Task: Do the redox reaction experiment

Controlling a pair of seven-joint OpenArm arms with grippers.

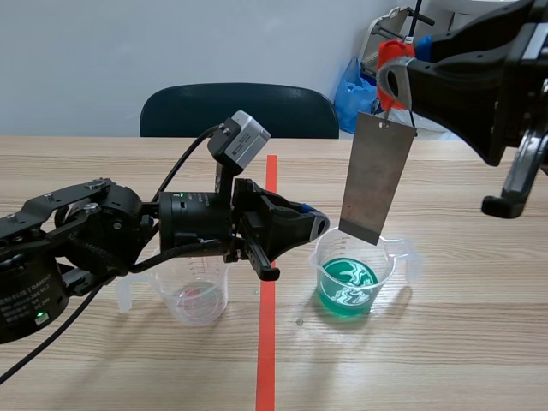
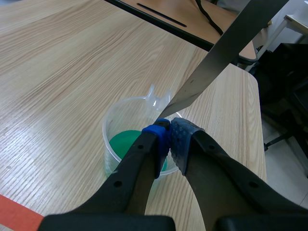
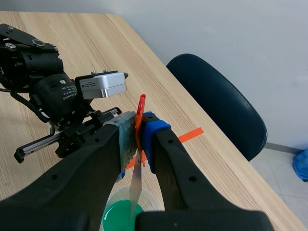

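While my right hand (image 3: 139,140) clamps the metal strip (image 1: 377,175) over the green-filled beaker (image 1: 401,259), my left hand (image 2: 173,142) (clenched) hovers above its rim.

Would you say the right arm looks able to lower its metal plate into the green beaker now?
Probably yes: the metal plate hangs right over the open green beaker, and the left pincer only hovers above its rim.

One camera sits low between the arms, facing across the table (image 1: 479,342) toward a chair (image 1: 240,107) and wall (image 1: 171,43), while the wrist cameras look down from close behind the left gripper (image 2: 169,139) and right gripper (image 3: 139,130); all three views share the beaker (image 1: 351,278) and the strip (image 1: 377,175) over it.
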